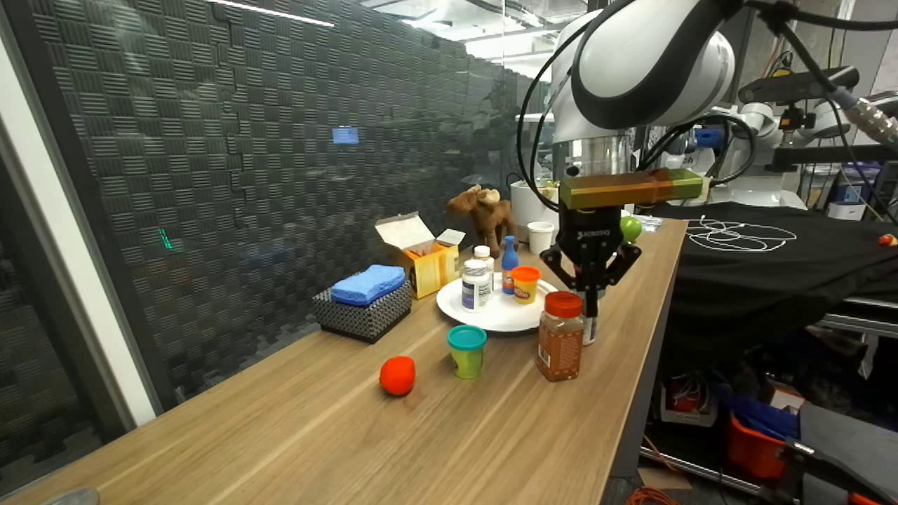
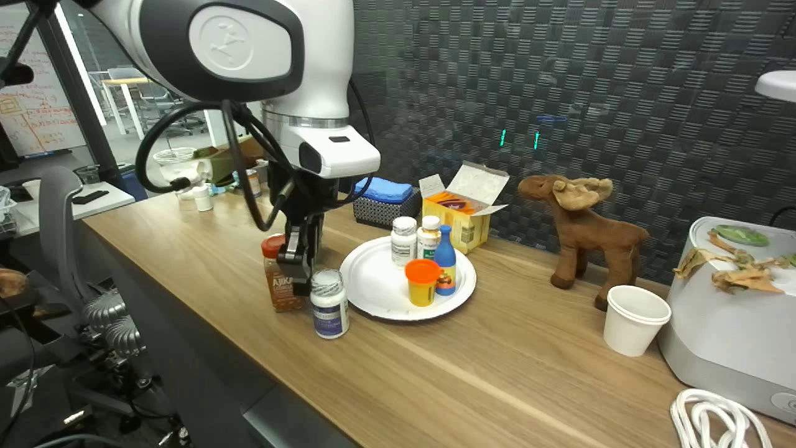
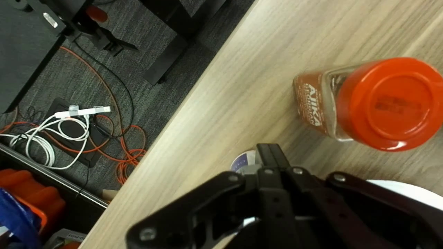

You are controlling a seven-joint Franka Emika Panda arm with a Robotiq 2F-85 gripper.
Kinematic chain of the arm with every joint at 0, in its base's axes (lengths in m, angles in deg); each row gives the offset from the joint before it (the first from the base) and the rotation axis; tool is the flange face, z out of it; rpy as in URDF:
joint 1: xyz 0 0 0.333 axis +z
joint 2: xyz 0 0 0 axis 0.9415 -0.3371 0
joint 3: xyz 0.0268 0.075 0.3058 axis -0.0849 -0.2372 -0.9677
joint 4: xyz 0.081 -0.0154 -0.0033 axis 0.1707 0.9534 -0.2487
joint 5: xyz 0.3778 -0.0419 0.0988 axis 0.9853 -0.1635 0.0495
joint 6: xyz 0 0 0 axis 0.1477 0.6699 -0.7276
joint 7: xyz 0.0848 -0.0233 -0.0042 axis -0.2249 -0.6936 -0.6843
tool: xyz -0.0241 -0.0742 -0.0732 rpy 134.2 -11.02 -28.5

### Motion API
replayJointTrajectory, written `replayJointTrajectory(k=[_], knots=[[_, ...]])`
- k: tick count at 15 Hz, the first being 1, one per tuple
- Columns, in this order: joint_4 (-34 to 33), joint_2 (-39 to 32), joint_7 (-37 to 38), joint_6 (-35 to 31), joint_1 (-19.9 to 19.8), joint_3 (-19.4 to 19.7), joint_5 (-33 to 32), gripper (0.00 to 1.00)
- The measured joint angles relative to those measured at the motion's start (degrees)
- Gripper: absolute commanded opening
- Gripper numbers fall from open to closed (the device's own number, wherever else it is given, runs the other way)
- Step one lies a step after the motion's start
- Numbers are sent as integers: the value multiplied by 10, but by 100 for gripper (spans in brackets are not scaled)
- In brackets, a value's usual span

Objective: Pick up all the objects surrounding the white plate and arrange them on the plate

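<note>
Pincer (image 3: 271, 150) of ROBOTIQ brand, tight together and empty, just beside red-lidded "AJIKA GEORGIAN" jar (image 3: 367, 103).

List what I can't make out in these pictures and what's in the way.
Loose white bottle: in an exterior view, mostly behind the red-lidded jar and gripper; in the wrist view, mostly covered by the gripper.
White plate: wrist view, mostly covered by the gripper and cut by the right edge.
Red lid: wrist view, print too blurred to read.
</note>
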Motion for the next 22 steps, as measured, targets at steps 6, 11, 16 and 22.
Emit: replayJointTrajectory(k=[6,11,16,22], knots=[[1,0,0,-16,1,-3,-43,76],[1,0,-1,-55,0,0,-44,100],[-1,-7,-2,-67,0,4,-44,100],[-1,-21,-2,-67,-1,12,-44,58]])
